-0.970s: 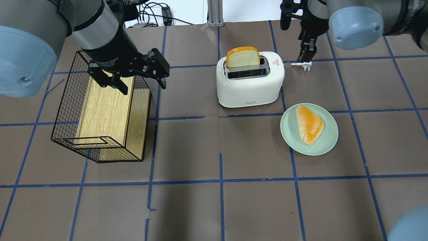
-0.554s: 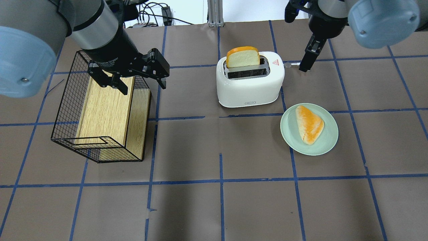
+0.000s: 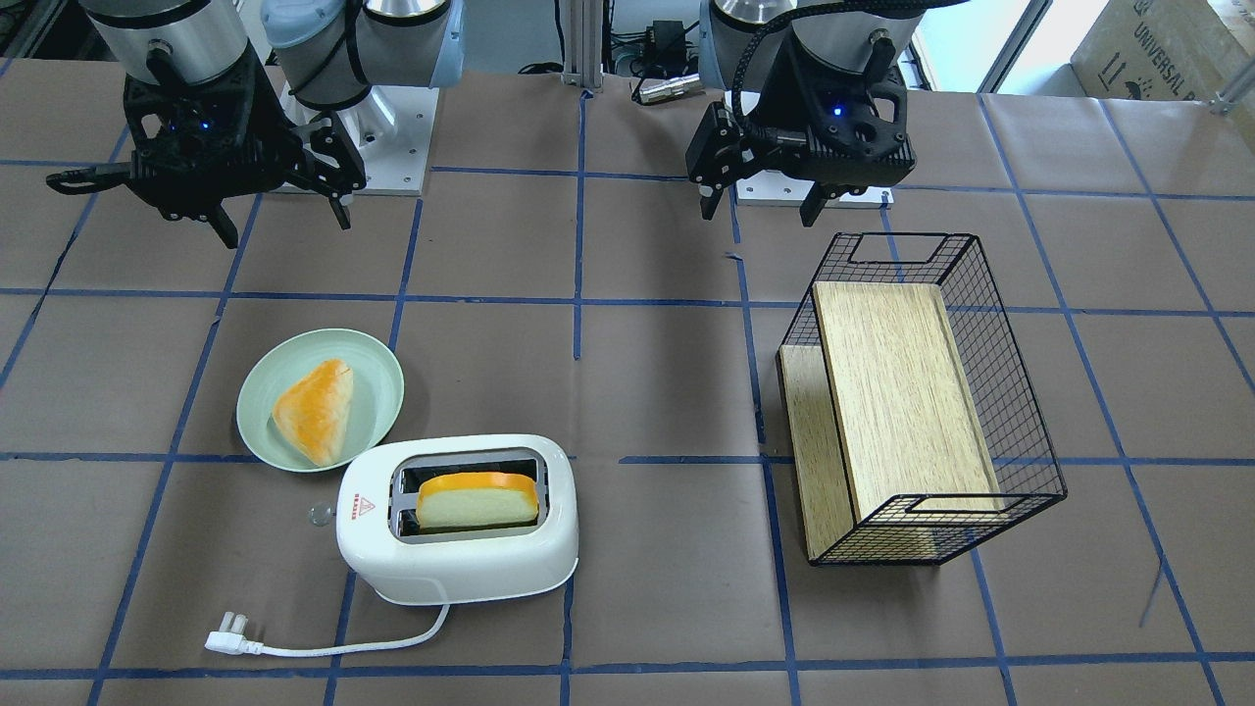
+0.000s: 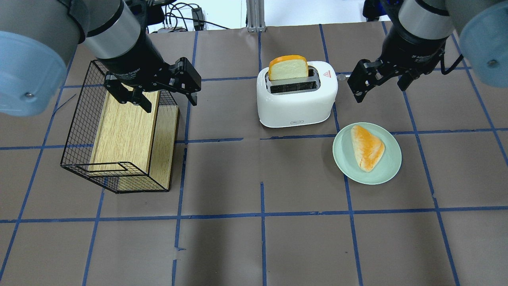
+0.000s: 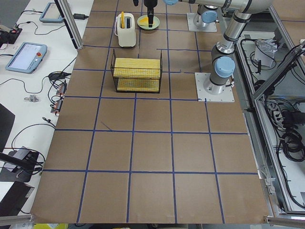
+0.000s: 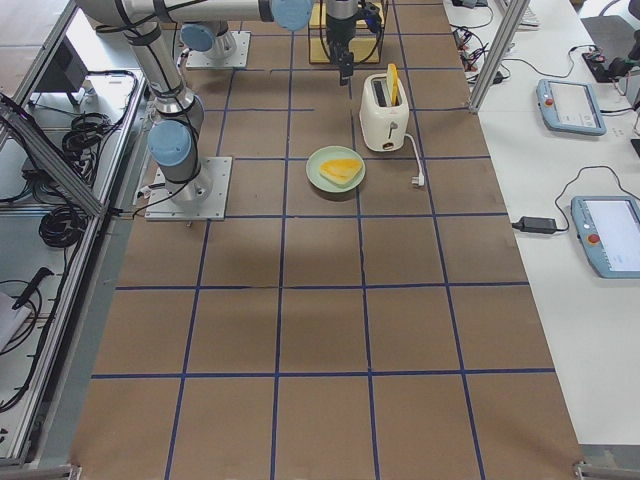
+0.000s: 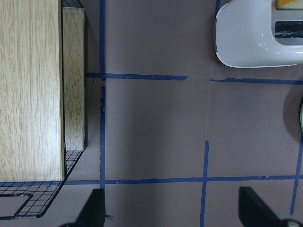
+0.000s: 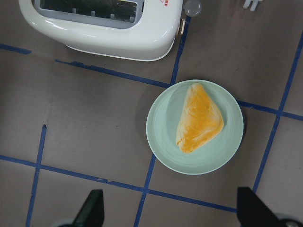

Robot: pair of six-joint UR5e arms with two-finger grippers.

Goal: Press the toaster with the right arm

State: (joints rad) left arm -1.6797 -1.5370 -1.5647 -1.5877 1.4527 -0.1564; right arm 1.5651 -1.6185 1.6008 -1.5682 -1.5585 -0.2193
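Note:
The white toaster [image 4: 297, 95] stands at the table's far middle, with a slice of toast [image 4: 288, 67] upright in its far slot. Its lever knob [image 4: 340, 77] sticks out of its right end. My right gripper [image 4: 381, 85] is open and empty, hovering just right of the toaster and above the table, apart from the lever. In the right wrist view the toaster [image 8: 102, 23] and the knob [image 8: 192, 7] lie at the top edge. In the front-facing view the toaster [image 3: 456, 534] and right gripper [image 3: 284, 224] also show. My left gripper [image 4: 168, 99] is open over the basket.
A pale-green plate [image 4: 341, 159] with a wedge of bread [image 4: 367, 147] lies in front of the toaster's right end, under my right gripper's camera. A black wire basket [image 4: 119, 131] with wooden boards lies on the left. The toaster's cord and plug [image 3: 227, 642] trail behind it.
My right gripper has come from behind the toaster, near the plug, toward me and to the right, and has turned its wrist; its fingers now show spread wide. The left arm has not moved.

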